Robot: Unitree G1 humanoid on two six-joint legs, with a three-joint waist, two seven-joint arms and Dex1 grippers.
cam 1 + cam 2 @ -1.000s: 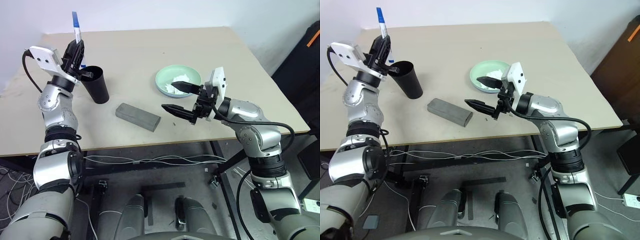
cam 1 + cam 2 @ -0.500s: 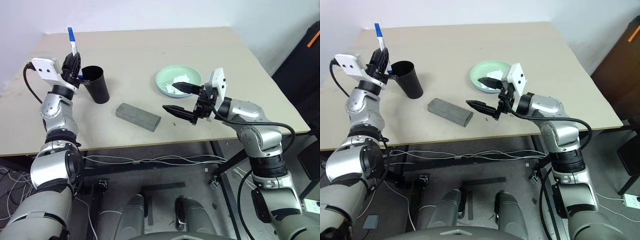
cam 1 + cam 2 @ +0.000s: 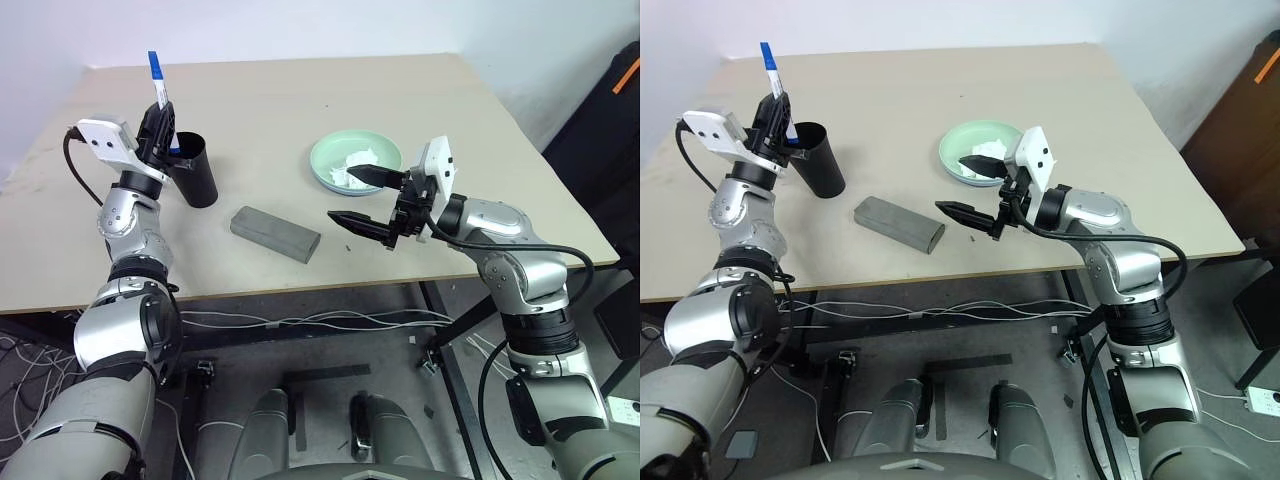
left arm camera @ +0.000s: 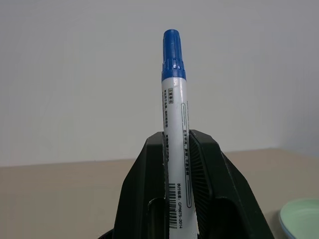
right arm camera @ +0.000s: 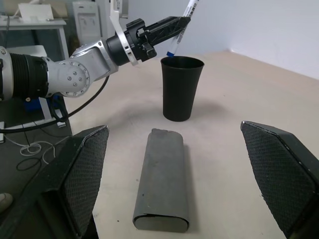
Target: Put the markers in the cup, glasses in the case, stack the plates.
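Note:
My left gripper (image 3: pixel 159 128) is shut on a white marker (image 3: pixel 156 82) with a blue cap. It holds the marker upright, cap up, with the lower end at the rim of the black cup (image 3: pixel 196 171). The cup stands upright at the table's left. A grey case (image 3: pixel 275 233) lies shut in the middle near the front edge. My right gripper (image 3: pixel 341 194) hovers open and empty just right of the case. Behind it is a mint green plate (image 3: pixel 335 150). The glasses are out of view.
A crumpled white tissue (image 3: pixel 358 168) lies in the green plate. The beige table (image 3: pixel 300 95) is bare at the back and at the far right. Its front edge runs just past the case.
My left gripper has come down a little with the marker and shifted toward the cup. The right arm has stayed still.

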